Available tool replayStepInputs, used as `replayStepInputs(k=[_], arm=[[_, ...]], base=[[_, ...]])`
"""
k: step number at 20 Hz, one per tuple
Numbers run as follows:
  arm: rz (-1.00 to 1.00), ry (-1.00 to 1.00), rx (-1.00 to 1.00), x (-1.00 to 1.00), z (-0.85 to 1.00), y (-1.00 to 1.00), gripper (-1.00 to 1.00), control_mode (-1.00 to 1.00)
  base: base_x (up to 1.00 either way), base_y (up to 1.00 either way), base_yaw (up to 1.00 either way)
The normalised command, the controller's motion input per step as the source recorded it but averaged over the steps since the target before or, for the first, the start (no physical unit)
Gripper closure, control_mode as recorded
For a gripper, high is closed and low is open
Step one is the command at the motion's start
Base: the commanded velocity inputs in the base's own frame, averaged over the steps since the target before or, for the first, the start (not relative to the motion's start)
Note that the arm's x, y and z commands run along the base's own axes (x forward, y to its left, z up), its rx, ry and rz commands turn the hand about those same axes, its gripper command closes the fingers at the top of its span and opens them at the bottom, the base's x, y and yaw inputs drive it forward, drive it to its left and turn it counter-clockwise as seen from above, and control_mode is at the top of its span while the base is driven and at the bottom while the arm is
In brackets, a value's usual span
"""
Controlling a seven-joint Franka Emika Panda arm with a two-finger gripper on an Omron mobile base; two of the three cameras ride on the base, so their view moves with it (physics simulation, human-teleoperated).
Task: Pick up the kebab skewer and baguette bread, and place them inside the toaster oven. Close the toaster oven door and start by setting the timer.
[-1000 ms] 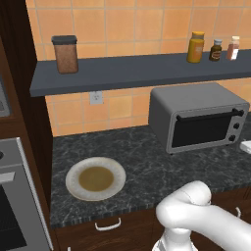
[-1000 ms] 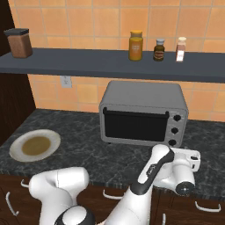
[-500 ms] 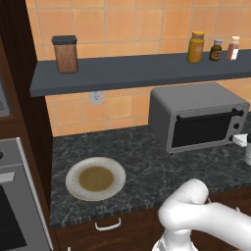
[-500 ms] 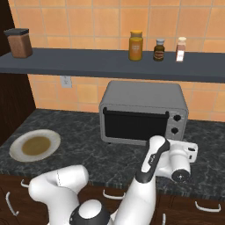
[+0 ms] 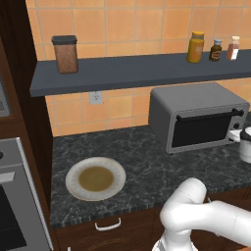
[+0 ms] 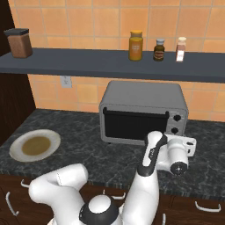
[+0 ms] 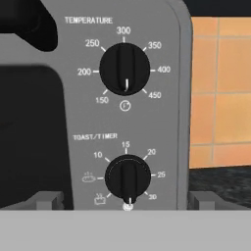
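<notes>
The toaster oven [image 6: 143,110] stands on the counter under the shelf, and its dark glass door [image 6: 134,125] is closed. My gripper [image 7: 125,201] is open close in front of the knob panel, its fingertips [image 7: 49,200] spread either side of the timer knob [image 7: 127,177] without touching it. The timer pointer aims straight down. Above it is the temperature knob [image 7: 124,68]. From the right base view the gripper [image 6: 178,140] hovers at the oven's lower right corner. It also shows at the right edge of the left base view as the gripper [image 5: 243,142]. The kebab skewer and baguette bread are out of view.
A white plate [image 5: 95,179] with a brown centre lies on the dark counter at the left. A stove [image 5: 14,196] borders the counter's left end. The shelf [image 6: 110,63] above holds a brown canister [image 5: 65,54] and three bottles [image 6: 136,45].
The hand has risen and moved in toward the toaster oven's knob panel. The oven and plate have stayed put.
</notes>
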Motion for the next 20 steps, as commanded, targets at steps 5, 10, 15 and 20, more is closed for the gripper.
replayStepInputs(k=[5, 10, 15, 20], arm=[[0.0, -0.01, 0.0, 0.1, 0.06, 0.0, -1.0, -1.0], [0.0, 0.0, 0.0, 0.21, 0.0, 0.0, -1.0, -1.0], [0.0, 0.0, 0.0, 0.07, 0.0, 0.0, -1.0, -1.0], [0.0, 0.0, 0.0, 0.0, 0.0, 0.0, -1.0, -1.0]], base=[[0.0, 0.0, 0.0], [0.0, 0.0, 0.0], [0.0, 0.0, 0.0], [0.0, 0.0, 0.0]])
